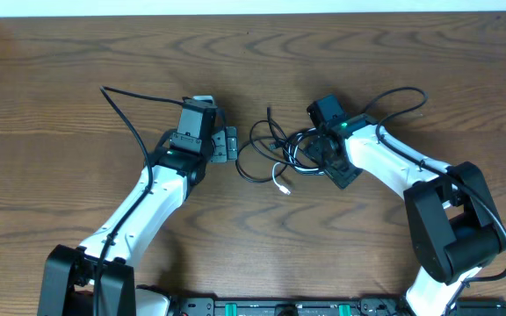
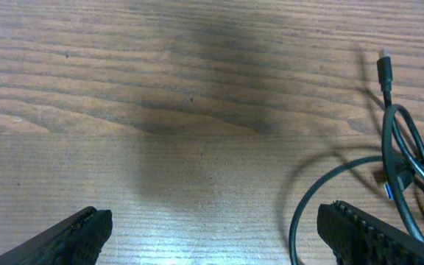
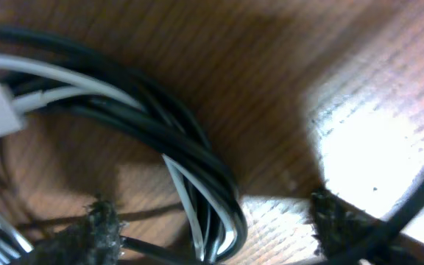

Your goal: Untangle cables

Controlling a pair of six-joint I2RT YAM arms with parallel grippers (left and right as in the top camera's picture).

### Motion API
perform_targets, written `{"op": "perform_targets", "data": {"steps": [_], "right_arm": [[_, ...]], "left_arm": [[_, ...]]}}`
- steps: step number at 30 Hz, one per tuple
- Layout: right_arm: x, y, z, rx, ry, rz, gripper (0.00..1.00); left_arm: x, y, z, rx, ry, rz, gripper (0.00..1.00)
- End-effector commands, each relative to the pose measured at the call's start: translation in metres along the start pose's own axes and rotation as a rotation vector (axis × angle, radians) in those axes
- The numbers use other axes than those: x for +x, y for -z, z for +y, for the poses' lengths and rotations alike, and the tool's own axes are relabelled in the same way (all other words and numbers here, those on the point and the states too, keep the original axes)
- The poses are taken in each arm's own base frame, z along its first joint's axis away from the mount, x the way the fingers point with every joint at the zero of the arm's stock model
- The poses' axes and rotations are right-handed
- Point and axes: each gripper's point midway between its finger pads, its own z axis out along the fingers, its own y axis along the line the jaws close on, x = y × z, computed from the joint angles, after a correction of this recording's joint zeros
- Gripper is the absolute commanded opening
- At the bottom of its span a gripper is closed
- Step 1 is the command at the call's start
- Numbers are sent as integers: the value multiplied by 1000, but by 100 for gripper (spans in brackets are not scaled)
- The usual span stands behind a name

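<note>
On the wooden tabletop (image 1: 60,79), between two arms: one knot of cables (image 1: 275,149), loops overlapping, just right of centre. Counted in the knot: one white cable (image 1: 281,178), ending in a white plug (image 1: 285,187) at the near edge of the tangle; black cables (image 1: 257,145), at least two, exact number unreadable at the crossings. From the right wrist: one white plug at the left edge, white cable passing twice through a bundle of black strands, all pressed together in one curve. From the left wrist: one black plug (image 2: 385,70) lying free at the upper right, dark loops below it, one small blue-tipped connector (image 2: 391,193) among them. Two hands: left hand (image 1: 228,143) just beside the left edge of the tangle, wide apart, mostly bare wood between, one dark loop just inside its right-of-picture finger; right hand (image 1: 316,156) low over the right side of the knot, fingers (image 3: 101,224) apart, bundle between them and nearer the left-of-picture finger, not pinched, contact with that finger impossible to tell
</note>
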Motion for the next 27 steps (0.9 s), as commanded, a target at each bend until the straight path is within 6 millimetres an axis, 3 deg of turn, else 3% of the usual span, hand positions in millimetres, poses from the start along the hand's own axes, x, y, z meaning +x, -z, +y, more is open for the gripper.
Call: {"op": "perform_targets", "data": {"steps": [1, 4, 5, 8, 11, 12, 15, 16, 18, 27], "right_arm": [[-8, -6, -7, 37, 102, -48, 45], [-17, -5, -10, 71, 375, -91, 6], [-20, -5, -11, 84, 463, -104, 1], [-32, -4, -8, 113, 856, -134, 1], [-31, -2, -2, 102, 1246, -108, 1], [-28, 1, -3, 104, 1450, -84, 1], [-31, 12, 2, 97, 1532, -105, 1], [-32, 16, 6, 83, 1517, -118, 2], [-32, 33, 21, -1, 1441, -154, 45], [-32, 85, 47, -174, 1278, -236, 64]], "left_arm": [[-9, 6, 2, -9, -2, -26, 96], [-9, 6, 2, -9, -2, -26, 96], [-9, 6, 2, -9, -2, -26, 96], [-9, 6, 2, -9, -2, -26, 96], [-9, 6, 2, -9, -2, -26, 96], [-9, 6, 2, -9, -2, -26, 96], [-9, 6, 2, -9, -2, -26, 96], [-9, 6, 2, -9, -2, -26, 96], [-9, 6, 2, -9, -2, -26, 96], [-9, 6, 2, -9, -2, -26, 96]]}}
